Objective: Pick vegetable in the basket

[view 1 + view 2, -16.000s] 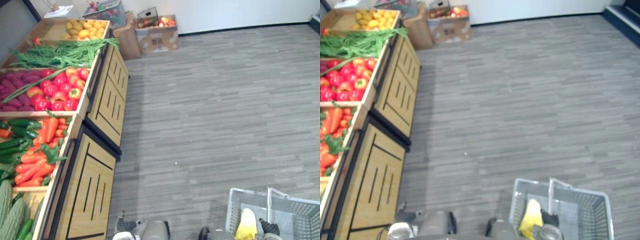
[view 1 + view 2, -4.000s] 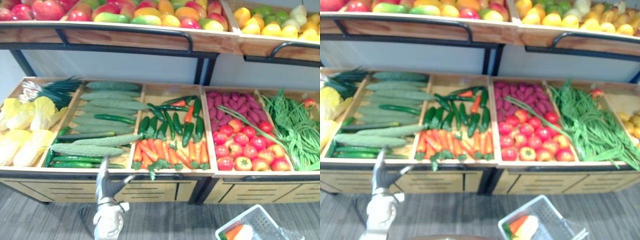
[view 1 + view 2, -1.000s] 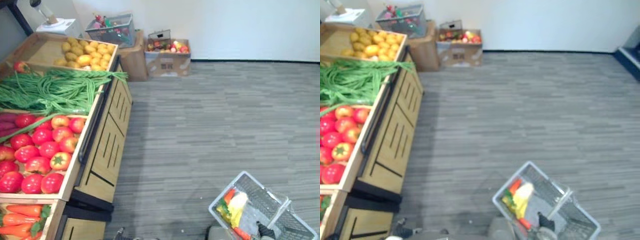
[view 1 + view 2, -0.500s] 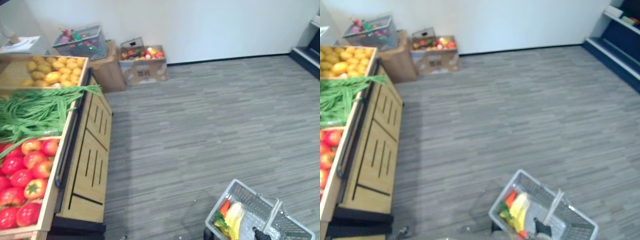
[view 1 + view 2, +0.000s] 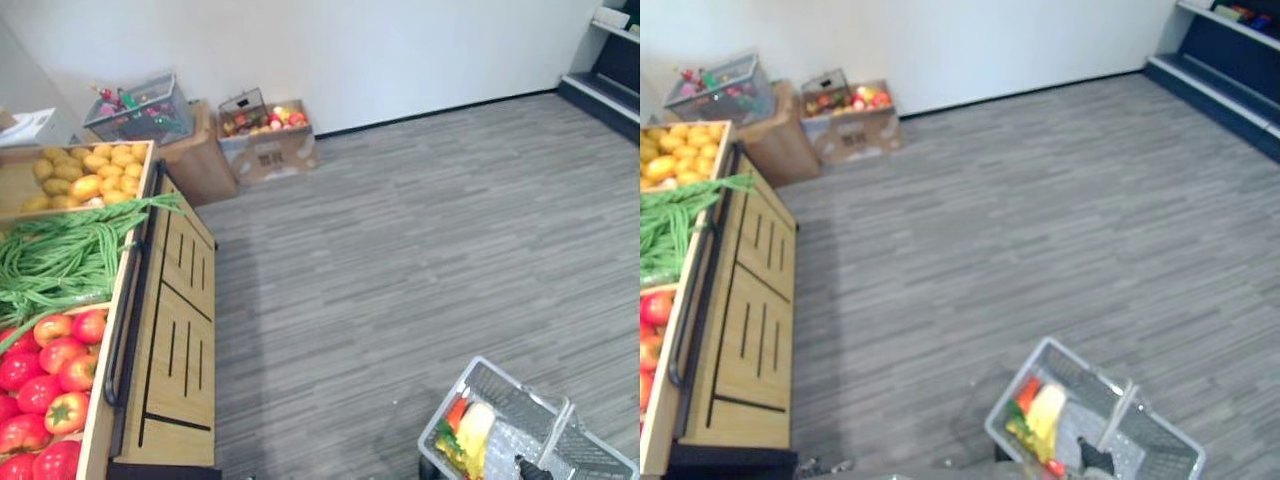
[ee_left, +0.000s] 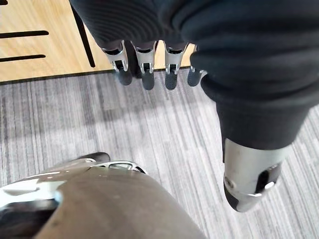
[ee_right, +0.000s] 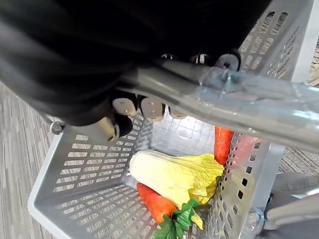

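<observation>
Holds the grey mesh basket (image 7: 89, 164) up by its clear handle (image 7: 239, 99) with the right hand (image 7: 149, 107). Keeps that hand directly above the basket's inside, fingers curled under and round the bar, dark ribbed cover uppermost.

Hangs the left hand (image 6: 144, 64) well apart from the basket, fingers straight and slightly spread, thumb off to one side, gripping nothing. Points those fingers down at the grey striped floor (image 6: 149, 129), close to the front of the wooden stand (image 5: 180, 340), which stands well to the left of the basket.

Contains, at the bottom of the basket, a cabbage (image 7: 174, 174) lying on its side: smooth and creamy-white at the stalk, crinkled and yellow-green at the leaf end. Tucks a carrot (image 7: 154, 201) just beside it, touching it, bright orange with a ragged green top. Props a second carrot (image 7: 223, 144) against the basket's wall past the cabbage's leafy end, orange too, its top hidden.
</observation>
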Motion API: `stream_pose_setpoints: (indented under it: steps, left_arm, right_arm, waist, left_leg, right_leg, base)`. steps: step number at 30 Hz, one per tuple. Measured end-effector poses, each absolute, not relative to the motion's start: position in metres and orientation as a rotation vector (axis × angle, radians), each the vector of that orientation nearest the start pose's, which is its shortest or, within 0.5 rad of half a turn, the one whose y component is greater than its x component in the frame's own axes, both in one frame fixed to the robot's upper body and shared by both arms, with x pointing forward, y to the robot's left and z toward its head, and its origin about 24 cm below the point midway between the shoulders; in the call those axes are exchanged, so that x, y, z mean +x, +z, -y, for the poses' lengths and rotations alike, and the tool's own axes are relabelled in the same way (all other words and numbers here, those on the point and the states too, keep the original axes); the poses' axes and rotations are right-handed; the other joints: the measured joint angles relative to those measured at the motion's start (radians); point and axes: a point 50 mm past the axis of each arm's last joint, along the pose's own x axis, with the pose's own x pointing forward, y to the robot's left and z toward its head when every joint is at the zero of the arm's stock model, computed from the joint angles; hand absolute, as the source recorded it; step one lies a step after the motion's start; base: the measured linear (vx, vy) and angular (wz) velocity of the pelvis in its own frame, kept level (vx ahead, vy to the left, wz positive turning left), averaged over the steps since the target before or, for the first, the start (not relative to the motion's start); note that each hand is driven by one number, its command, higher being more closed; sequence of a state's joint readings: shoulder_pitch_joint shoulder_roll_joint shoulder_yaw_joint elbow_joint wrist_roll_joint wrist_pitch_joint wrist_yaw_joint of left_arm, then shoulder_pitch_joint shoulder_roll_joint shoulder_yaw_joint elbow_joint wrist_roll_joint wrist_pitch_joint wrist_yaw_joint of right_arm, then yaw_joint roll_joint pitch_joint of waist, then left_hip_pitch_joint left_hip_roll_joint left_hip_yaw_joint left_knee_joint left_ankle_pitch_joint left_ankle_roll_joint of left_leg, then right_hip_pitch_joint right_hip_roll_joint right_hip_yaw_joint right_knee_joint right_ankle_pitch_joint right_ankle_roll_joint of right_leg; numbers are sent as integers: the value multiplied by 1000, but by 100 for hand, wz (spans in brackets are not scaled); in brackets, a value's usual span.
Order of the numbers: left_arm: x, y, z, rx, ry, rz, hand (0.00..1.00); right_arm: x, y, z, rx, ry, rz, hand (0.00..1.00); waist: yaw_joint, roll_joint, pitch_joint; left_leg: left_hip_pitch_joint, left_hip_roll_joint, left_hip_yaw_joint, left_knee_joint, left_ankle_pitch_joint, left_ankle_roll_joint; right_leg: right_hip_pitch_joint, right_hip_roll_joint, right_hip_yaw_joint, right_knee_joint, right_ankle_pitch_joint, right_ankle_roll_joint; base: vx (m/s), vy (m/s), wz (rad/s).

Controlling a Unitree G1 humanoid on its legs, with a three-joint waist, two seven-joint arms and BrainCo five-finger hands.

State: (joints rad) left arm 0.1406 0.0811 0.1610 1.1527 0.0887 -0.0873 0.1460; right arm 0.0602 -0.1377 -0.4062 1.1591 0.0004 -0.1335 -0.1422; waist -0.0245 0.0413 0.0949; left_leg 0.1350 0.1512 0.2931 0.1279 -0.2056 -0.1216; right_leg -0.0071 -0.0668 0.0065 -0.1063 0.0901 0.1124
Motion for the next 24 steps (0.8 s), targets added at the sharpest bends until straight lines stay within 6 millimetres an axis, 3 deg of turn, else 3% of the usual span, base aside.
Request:
stream_pose_setpoints:
  steps: [6,12,24]
  left_arm:
    - [52,-169,-206,133,257,-1201,0]
    - [52,-171,-203,125,241,-1221,0]
    - [54,-171,-201,146,200,-1217,0]
  right_arm:
    - [78,-155,251,6,-573,-1052,100]
    - [75,-155,254,18,-592,-1068,100]
    - [70,-157,253,30,-607,-1092,100]
  waist:
    - [-2,-4,0]
    - [-3,8,2]
    - [1,7,2]
  left_leg:
    - [31,-12,11,-19,-57,10]
    - [62,-15,20,-21,-57,10]
    - [62,0,-34,-18,-55,8]
  right_leg:
    - [-3,1,40,-7,21,14]
    - [8,3,48,-7,29,19]
    - [29,0,-9,-8,16,8]
  base:
    - [-94,35,-23]
    - [-8,-14,-8]
    - [-21,-40,11]
